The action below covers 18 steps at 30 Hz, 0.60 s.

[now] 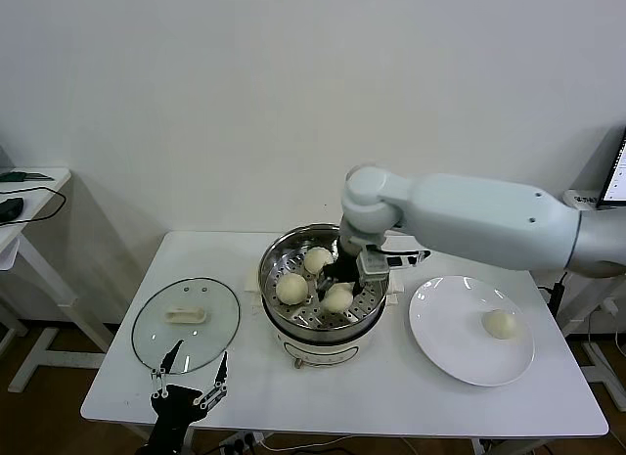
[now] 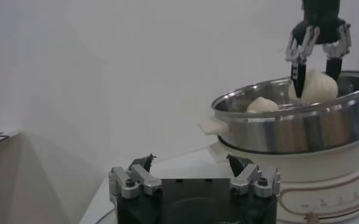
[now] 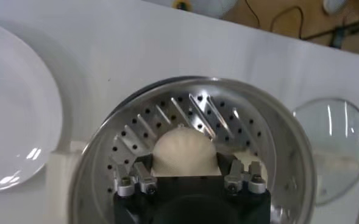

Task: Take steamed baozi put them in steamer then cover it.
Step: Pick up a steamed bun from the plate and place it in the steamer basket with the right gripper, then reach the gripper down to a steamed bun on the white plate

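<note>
From the head view, the steamer (image 1: pixel 323 303) stands upright in the middle of the white table (image 1: pixel 391 396), its round mouth facing straight up. Two steamed baozi sit on its perforated base: one (image 1: pixel 291 289) on the robot's left, one (image 1: pixel 318 260) toward the back; a third is held above it at the near right. The right tool (image 1: pixel 339 275) reaches down into the pot, gripping that near-right bun. A fourth baozi (image 1: pixel 501 324) lies on the white plate (image 1: pixel 445 347) to the right, well apart from the pot. The glass lid (image 1: pixel 186 323) lies flat on the table's left side, handle up, near the left edge. The left tool (image 1: pixel 192 375) hovers at the table's near edge just below the lid, fingers spread wide, holding nothing. Bare table runs along the front between lid and plate.

From the left wrist view, the left tool (image 2: pixel 191 163) stands released. Farther off the right tool (image 2: pixel 316 76) points straight down into the steamer (image 2: pixel 301 125), its fingertips either side of a baozi (image 2: pixel 316 85), with another bun (image 2: pixel 261 105) beside it.

From the right wrist view, the right tool (image 3: pixel 191 165) flanks the baozi (image 3: pixel 184 152), pleated top up. The fingers are closed on the bun. The steamer (image 3: pixel 277 140) rim rings it, with plate (image 3: pixel 14 115) and lid (image 3: pixel 337 146) on opposite sides.
</note>
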### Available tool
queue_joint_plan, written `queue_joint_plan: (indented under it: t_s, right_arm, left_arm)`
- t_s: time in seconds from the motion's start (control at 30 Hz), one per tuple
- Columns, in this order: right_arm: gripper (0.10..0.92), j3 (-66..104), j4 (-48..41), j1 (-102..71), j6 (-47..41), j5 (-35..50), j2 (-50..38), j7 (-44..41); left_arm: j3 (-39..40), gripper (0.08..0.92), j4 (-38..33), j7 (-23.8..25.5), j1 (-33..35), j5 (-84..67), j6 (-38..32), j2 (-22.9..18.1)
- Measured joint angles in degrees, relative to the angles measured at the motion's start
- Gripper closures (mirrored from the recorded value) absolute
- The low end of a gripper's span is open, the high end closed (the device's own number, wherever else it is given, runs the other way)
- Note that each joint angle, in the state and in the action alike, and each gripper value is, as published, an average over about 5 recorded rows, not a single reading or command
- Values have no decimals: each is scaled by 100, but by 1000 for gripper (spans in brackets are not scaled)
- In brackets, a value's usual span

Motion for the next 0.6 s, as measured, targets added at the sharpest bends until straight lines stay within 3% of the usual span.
queue_joint_plan:
  t_s: [0.2,0.4,0.6]
  right_arm:
    - [303,-48,-82,-144,137,-134,154,1]
    - [225,-65,-116,-207,189,-218,221,-3]
    - [203,69,-113,-166,182,-224,205,-42]
  left_arm:
    - [-24,177,-10,-30,4,-8,0,-8]
    - [-24,177,-10,-34,4,-9,-11,-26]
    - [-20,177,-7,-36,-2,-10,-16,-30]
